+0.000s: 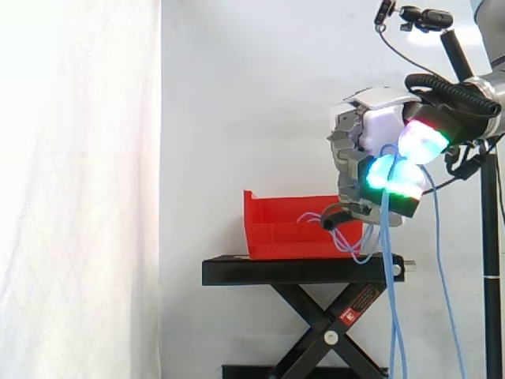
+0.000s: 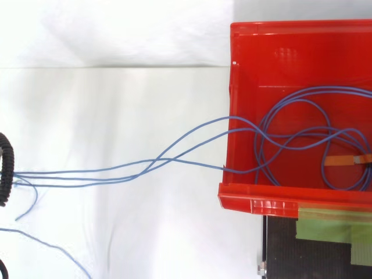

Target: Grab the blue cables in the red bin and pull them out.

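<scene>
Now the hand (image 1: 357,136), raised beyond the red bin's (image 1: 276,233) end, is clamped on the blue cables (image 2: 174,157), which trail over the bin's rim from loops inside.

One bin (image 2: 256,200), one stand (image 1: 300,271), several cables (image 2: 157,160)

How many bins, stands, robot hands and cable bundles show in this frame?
red bin: 1
black stand: 1
robot hand: 1
blue cables, one bundle, strands too tangled to count: 1
Total: 4
</scene>
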Motion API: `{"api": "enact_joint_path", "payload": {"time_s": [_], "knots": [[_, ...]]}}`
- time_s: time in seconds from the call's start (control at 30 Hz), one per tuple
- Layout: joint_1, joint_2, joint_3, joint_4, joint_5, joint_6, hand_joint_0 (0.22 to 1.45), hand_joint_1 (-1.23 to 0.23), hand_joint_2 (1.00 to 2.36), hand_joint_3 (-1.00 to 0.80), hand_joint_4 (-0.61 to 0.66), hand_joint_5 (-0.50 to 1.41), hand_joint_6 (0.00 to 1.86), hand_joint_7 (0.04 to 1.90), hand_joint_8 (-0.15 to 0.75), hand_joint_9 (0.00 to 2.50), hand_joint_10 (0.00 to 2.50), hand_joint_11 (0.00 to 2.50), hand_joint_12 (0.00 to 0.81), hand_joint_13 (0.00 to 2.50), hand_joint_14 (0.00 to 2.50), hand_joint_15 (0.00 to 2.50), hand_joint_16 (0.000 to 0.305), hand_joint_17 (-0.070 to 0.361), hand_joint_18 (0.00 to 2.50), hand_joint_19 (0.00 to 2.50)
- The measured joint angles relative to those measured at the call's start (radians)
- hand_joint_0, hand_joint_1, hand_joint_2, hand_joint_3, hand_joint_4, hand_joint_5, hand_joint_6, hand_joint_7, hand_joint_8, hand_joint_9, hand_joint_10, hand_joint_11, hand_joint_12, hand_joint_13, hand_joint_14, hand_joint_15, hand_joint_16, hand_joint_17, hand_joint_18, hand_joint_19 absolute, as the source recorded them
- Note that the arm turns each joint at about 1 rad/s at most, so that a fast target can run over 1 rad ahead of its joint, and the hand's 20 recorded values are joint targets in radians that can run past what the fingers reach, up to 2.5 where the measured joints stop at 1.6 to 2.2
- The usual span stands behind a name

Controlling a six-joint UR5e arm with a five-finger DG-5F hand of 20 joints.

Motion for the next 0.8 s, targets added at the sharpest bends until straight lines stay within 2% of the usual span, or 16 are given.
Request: {"api": "enact_joint_path", "payload": {"time_s": [0.43, 0.5, 0.7, 0.8], "knots": [[-0.002, 0.0, 0.0, -0.004, 0.0, 0.0, 0.77, -0.91, 1.0, -1.0, 0.05, 0.68, 0.64, 0.62, 0.25, 0.99, 0.02, 0.97, 0.294, 1.31, 0.83, 1.55, 0.046, 0.105, 1.01, 1.02], [-0.002, 0.0, 0.0, -0.004, 0.0, 0.0, 0.77, -0.88, 1.0, -1.0, 0.05, 0.68, 0.62, 0.61, 0.25, 1.0, 0.02, 0.96, 0.296, 1.31, 0.81, 1.55, 0.047, 0.105, 1.02, 1.02], [-0.002, 0.0, 0.002, -0.001, -0.001, 0.0, 0.74, -0.77, 1.0, -1.0, 0.04, 0.71, 0.51, 0.64, 0.255, 1.0, 0.02, 0.96, 0.304, 1.31, 0.79, 1.53, 0.048, 0.108, 1.02, 1.0], [-0.002, 0.0, 0.003, 0.0, -0.001, 0.0, 0.73, -0.75, 1.0, -1.0, 0.06, 0.74, 0.39, 0.69, 0.252, 0.99, 0.02, 0.97, 0.304, 1.32, 0.72, 1.53, 0.048, 0.109, 1.01, 1.0]]}}
